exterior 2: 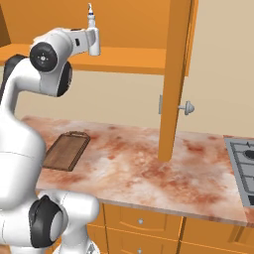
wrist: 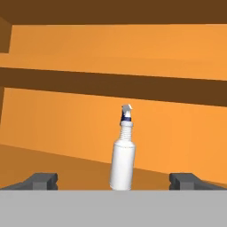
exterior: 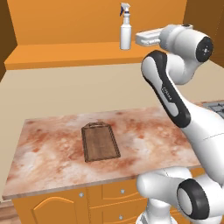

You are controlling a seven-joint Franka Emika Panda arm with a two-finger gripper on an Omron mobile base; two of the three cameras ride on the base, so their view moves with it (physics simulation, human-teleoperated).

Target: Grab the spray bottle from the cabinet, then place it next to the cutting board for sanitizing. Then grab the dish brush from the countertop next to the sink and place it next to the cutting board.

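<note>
Bottle (wrist: 123, 164) upright on cabinet shelf (exterior: 65, 54); tool (wrist: 113, 181) apart, empty; advance level, centre body, clamp below neck.

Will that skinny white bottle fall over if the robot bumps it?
Probably yes. The spray bottle stands tall and narrow on the cabinet shelf, so a sideways nudge may tip it. Its round body might roll afterwards. It looks like stiff plastic, probably light.

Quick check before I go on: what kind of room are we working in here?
Most likely a home kitchen: a pinkish marbled stone countertop over orange drawer fronts, a grey stove burner at its end, and a dark brown wooden cutting board lying on the counter.
</note>
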